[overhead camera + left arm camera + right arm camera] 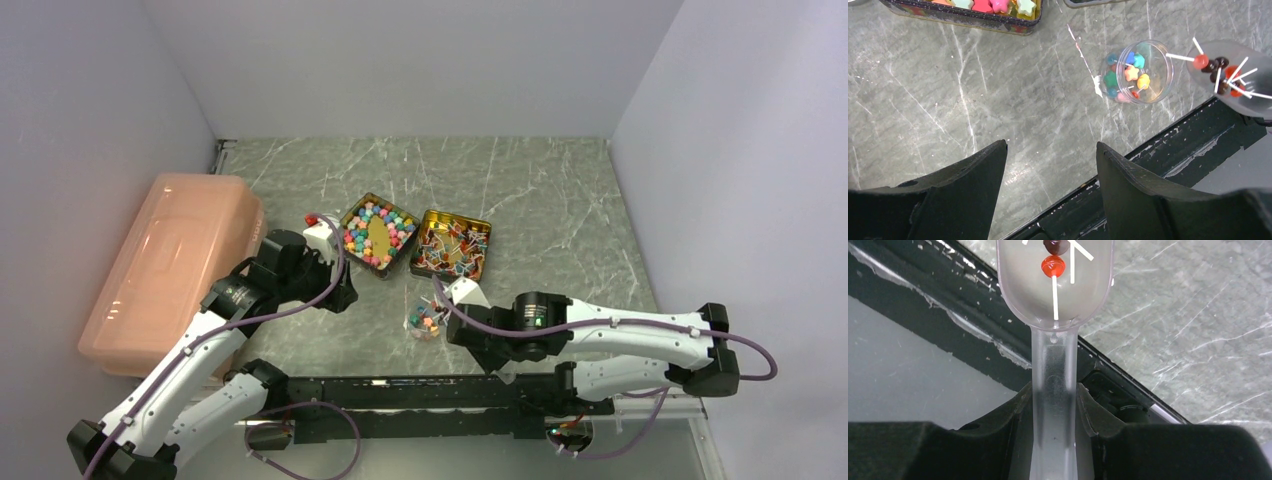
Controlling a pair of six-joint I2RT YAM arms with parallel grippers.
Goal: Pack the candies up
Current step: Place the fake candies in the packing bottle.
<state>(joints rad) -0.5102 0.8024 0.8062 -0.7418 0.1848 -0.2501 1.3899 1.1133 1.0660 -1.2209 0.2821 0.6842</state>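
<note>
The candies are small coloured star sweets filling a square gold tin (379,234), and stick sweets lying in a second tin (451,245). A small clear jar (1140,72) lies on the table with several star candies (1131,73) inside it. My right gripper (1054,390) is shut on the handle of a clear plastic scoop (1054,285). The scoop holds red and dark ball sweets on white sticks (1220,67) and hovers just right of the jar, near the table's front edge. My left gripper (1051,145) stands open over bare marble, left of the jar, with nothing between its fingers.
A translucent pink lidded box (170,270) stands along the left wall. The black rail (1168,150) of the arm mounts runs along the near table edge, close under both grippers. White walls close in the table on three sides.
</note>
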